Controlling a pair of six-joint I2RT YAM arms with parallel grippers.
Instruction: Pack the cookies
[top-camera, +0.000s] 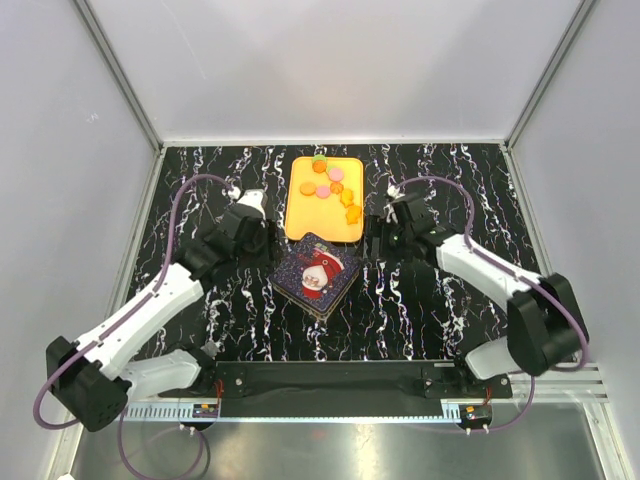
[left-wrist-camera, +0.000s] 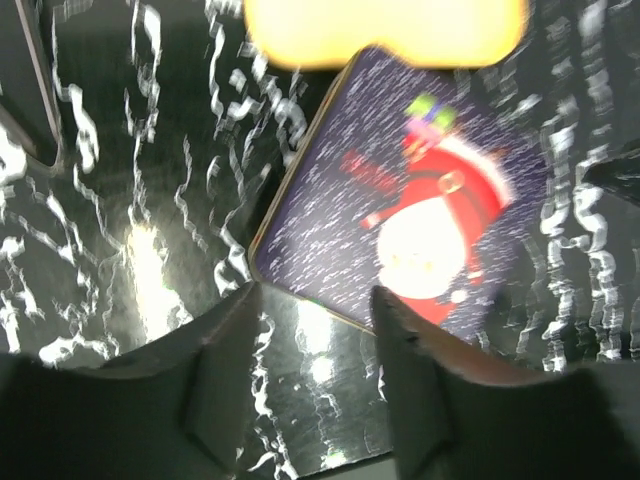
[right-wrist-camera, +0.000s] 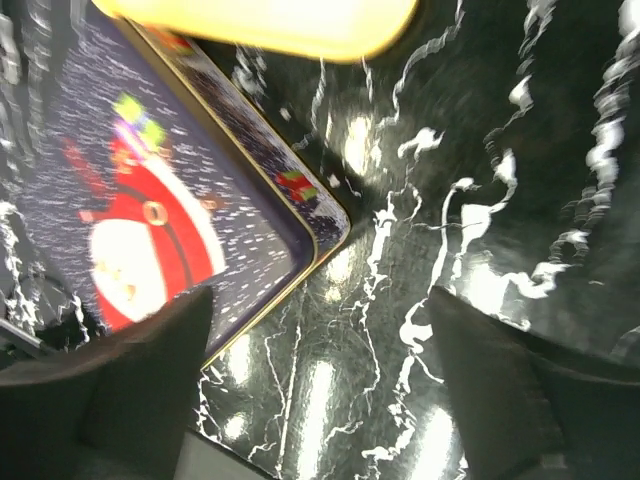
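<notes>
Several small round cookies (top-camera: 328, 184), orange, pink and green, lie on a yellow tray (top-camera: 300, 222) at the back centre. A closed dark-blue Santa tin (top-camera: 316, 274) lies just in front of the tray; it shows in the left wrist view (left-wrist-camera: 420, 200) and the right wrist view (right-wrist-camera: 150, 210). My left gripper (top-camera: 266, 240) is open and empty just left of the tin (left-wrist-camera: 315, 300). My right gripper (top-camera: 374, 243) is open and empty just right of the tin (right-wrist-camera: 320, 320). The cookies are out of both wrist views.
The yellow tray's near edge shows blurred at the top of the left wrist view (left-wrist-camera: 385, 30) and the right wrist view (right-wrist-camera: 270, 25). The black marbled tabletop (top-camera: 440, 310) is walled by white panels on three sides.
</notes>
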